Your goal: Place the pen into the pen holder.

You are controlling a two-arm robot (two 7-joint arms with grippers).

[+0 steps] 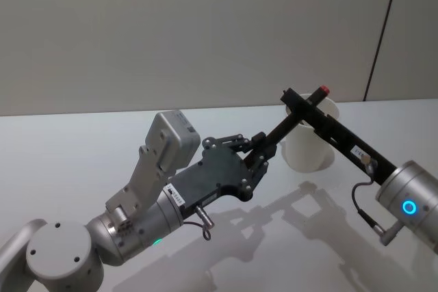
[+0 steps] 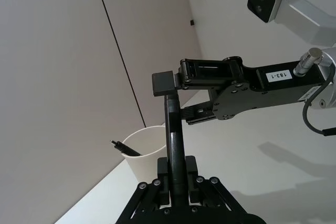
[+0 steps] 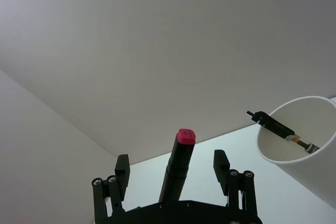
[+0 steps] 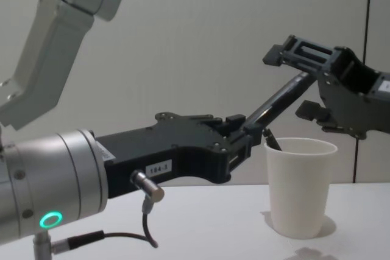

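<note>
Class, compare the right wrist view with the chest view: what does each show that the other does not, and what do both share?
Right wrist, not chest: the red tip of the pen. Chest, not right wrist: the left tool clamped on that pen. Both: the right tool open around the pen, and the pen holder with another black pen leaning inside.
</note>
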